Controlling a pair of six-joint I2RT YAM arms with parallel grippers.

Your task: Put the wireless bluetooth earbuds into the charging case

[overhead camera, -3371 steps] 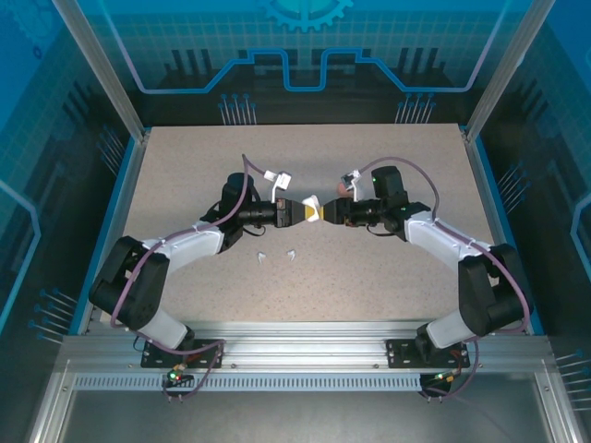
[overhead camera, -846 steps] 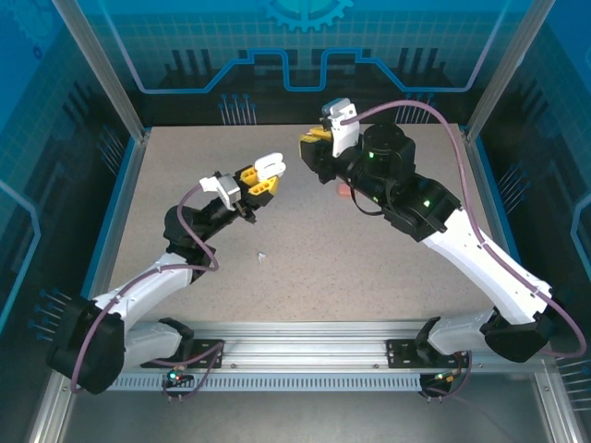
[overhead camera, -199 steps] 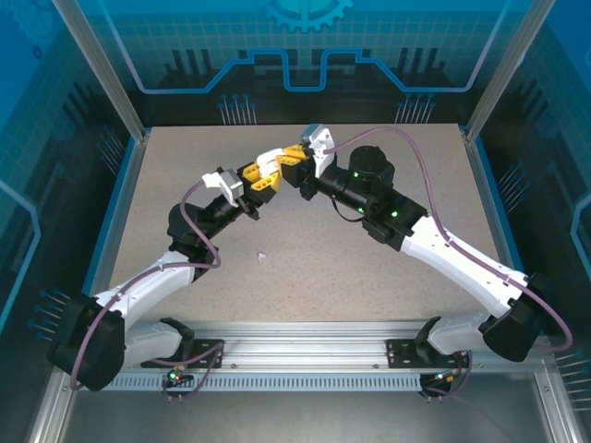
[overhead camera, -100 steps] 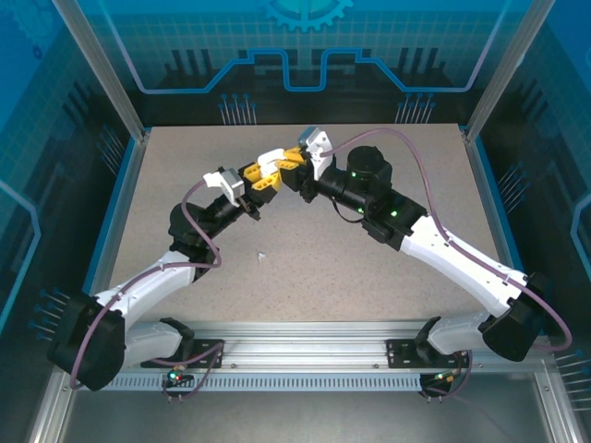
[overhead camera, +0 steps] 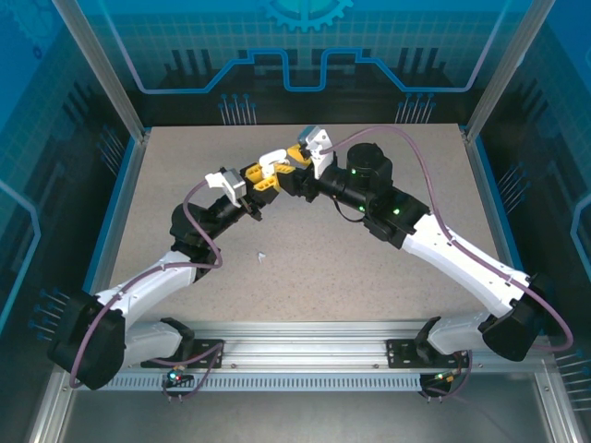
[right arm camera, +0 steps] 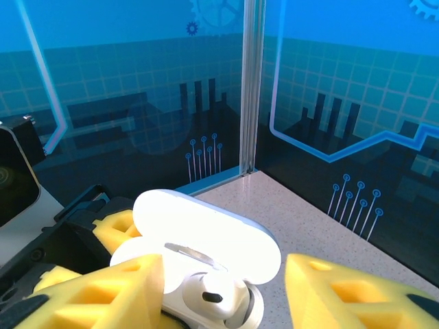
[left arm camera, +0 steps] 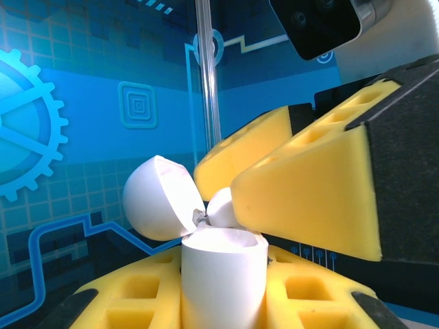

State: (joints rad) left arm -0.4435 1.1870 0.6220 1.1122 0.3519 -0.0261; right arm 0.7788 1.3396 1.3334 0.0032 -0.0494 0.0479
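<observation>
My left gripper (overhead camera: 262, 175) is shut on a white charging case (overhead camera: 271, 159), held above the table with its lid open. In the left wrist view the case body (left arm camera: 223, 274) stands upright between my yellow fingers (left arm camera: 116, 301), and the lid (left arm camera: 156, 199) is tipped back to the left. A white earbud (left arm camera: 221, 208) sits in the case's mouth. My right gripper (overhead camera: 294, 157) stands open right at the case. Its fingers (right arm camera: 103, 295) are apart on either side of the earbud (right arm camera: 209, 296) and do not pinch it. Another white earbud (overhead camera: 262, 257) lies loose on the table.
Printed blue walls with aluminium posts (overhead camera: 102, 69) close in the speckled table (overhead camera: 369, 277) on three sides. A corner post (right arm camera: 250, 89) rises well away from the case. Both arms meet over the back middle of the table.
My right gripper's jaws have spread apart and let go of the white earbud, which now rests in the case. The left gripper has kept its hold on the case.
</observation>
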